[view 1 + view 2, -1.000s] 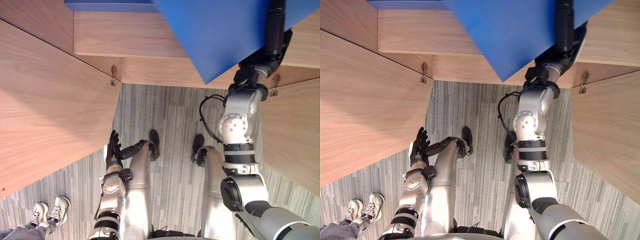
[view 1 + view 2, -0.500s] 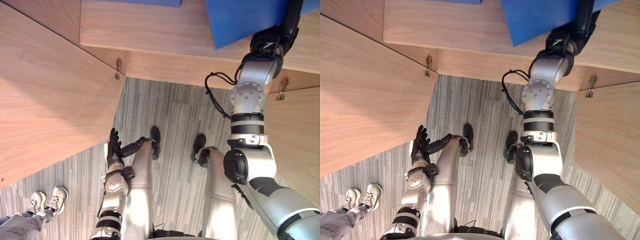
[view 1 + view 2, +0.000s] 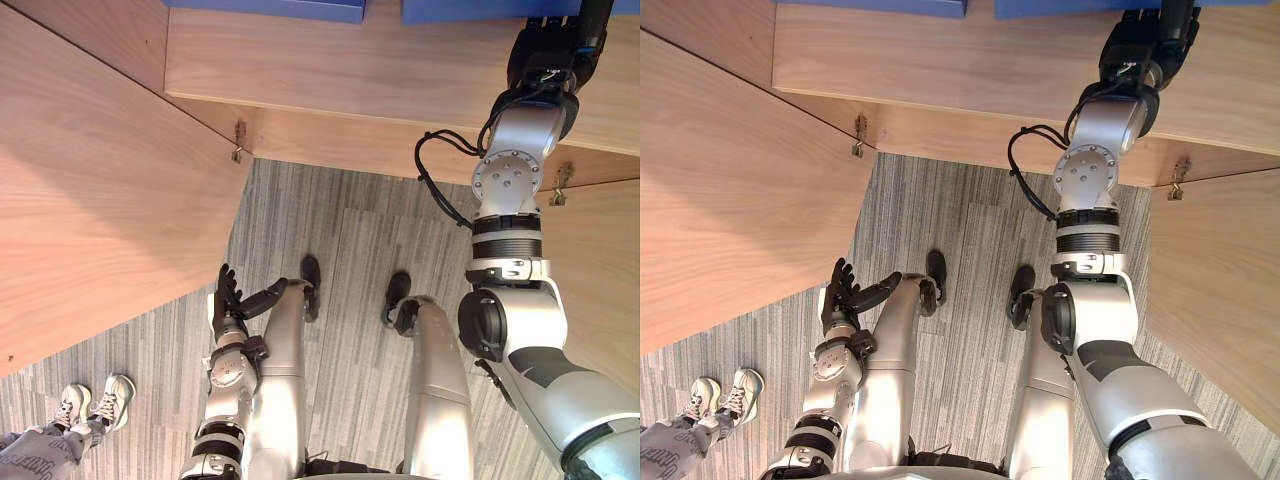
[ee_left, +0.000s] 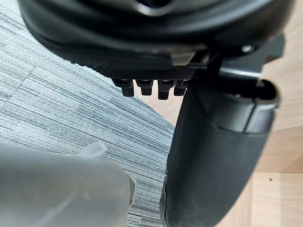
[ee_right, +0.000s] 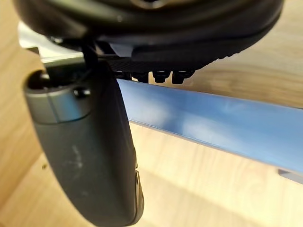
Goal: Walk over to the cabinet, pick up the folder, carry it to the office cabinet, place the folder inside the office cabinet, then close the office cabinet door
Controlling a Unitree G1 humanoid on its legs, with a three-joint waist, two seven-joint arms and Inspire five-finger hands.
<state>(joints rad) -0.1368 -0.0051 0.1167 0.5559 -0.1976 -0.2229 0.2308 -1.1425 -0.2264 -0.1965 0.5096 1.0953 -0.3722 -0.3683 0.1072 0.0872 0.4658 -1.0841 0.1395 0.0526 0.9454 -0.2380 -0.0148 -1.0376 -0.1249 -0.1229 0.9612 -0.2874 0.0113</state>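
The blue folder (image 3: 480, 10) lies flat on the wooden cabinet shelf (image 3: 350, 70), at the far edge of the eye views. In the right wrist view the folder (image 5: 213, 125) rests on the shelf just past my fingers. My right hand (image 3: 555, 45) is raised over the shelf beside the folder, open and holding nothing. My left hand (image 3: 228, 295) hangs low at my side, open and empty.
A second blue item (image 3: 265, 8) lies on the shelf further left. Both cabinet doors stand swung open, the left door (image 3: 100, 180) and the right door (image 3: 600, 270). A person's shoes (image 3: 95, 400) are on the carpet at lower left.
The right hand has let go of the folder, which went from tilted in the hand to flat on the shelf. The left hand has not moved.
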